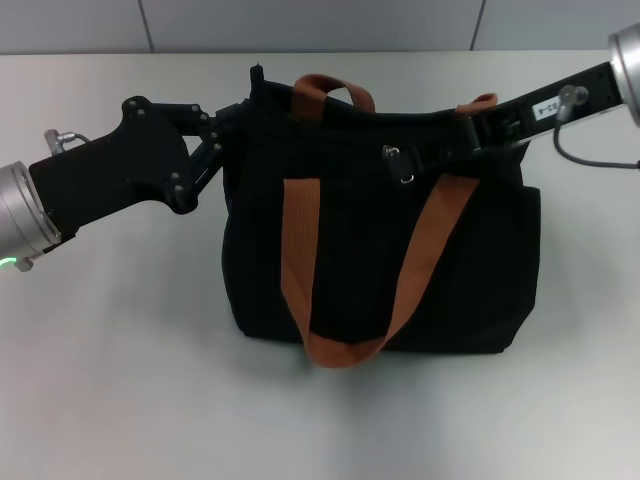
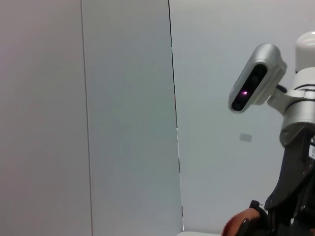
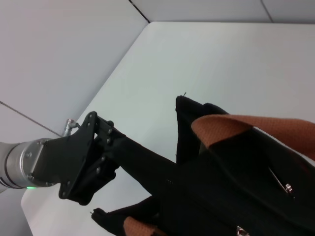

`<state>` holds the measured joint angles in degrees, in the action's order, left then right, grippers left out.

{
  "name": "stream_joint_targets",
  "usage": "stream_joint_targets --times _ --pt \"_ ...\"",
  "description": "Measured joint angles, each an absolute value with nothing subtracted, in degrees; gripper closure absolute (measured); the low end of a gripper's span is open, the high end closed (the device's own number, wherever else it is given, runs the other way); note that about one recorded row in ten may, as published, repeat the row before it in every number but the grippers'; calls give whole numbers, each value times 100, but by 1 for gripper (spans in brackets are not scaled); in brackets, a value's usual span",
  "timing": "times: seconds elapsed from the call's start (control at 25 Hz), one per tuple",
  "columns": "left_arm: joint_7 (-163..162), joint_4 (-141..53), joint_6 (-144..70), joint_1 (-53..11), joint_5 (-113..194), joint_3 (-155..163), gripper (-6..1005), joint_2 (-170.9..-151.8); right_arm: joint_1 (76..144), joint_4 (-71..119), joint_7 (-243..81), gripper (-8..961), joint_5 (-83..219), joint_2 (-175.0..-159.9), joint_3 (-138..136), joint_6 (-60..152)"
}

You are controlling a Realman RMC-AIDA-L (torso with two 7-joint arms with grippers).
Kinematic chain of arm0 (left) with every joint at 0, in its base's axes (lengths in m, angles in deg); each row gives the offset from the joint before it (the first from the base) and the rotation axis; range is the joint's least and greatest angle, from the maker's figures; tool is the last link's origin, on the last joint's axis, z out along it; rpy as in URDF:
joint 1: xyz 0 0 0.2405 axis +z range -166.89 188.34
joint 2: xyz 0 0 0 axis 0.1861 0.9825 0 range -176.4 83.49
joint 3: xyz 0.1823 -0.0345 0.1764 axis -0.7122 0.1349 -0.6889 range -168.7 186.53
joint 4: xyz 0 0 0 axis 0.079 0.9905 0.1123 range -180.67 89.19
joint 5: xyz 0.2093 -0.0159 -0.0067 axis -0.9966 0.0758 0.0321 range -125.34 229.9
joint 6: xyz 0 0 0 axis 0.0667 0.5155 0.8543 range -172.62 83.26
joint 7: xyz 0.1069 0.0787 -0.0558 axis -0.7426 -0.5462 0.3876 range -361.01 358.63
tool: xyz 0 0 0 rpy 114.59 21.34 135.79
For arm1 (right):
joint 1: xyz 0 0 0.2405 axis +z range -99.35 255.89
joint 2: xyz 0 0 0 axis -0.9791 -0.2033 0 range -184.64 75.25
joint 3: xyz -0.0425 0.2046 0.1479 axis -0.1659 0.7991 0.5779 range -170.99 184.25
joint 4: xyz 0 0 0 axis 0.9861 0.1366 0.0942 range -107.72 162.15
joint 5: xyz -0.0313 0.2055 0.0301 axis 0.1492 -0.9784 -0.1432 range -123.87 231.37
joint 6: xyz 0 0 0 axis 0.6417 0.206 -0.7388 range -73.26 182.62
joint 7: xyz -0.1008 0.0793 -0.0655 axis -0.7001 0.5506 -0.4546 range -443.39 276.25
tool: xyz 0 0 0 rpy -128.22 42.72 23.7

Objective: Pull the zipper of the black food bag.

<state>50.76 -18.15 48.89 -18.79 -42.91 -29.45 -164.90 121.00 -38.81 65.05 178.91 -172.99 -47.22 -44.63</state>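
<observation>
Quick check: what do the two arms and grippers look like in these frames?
Both arms have silver cylindrical wrist sections and matte black, flat-plated grippers with visible screws. The left gripper has linkage bars, and its wrist shows a green light. The right gripper carries a small white label, with a black cable looping off its wrist. The left wrist view shows a silver, oblong camera pod on the right arm.

you see matt black cloth on the black food bag [image 1: 370, 250], woven orange-brown webbing straps [image 1: 298, 250], a shiny metal zipper [image 1: 398, 161].

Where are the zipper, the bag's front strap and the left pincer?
zipper [image 1: 399, 163]: head view, silver slider.
front strap [image 1: 340, 350]: head view, bottom of loop.
left pincer [image 1: 228, 125]: head view, fingertips at bag's top corner.
</observation>
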Motion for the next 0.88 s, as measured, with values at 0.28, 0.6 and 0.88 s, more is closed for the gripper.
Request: stream_joint_targets --times 0.28,0.6,0.88 --pt "5075 -1815 4919 -1880 -4291 -2940 975 -16493 12134 -3669 6488 643 17867 -17318 -4779 -4235" --pt "5075 -1815 4928 -1881 -4290 -2944 975 -16493 12146 -3591 6412 717 17868 -17367 -4785 -4039" --pt "5075 -1815 4936 -1880 -4291 -2943 975 -16493 12068 -3842 6464 873 17938 -17371 -4787 -4035"
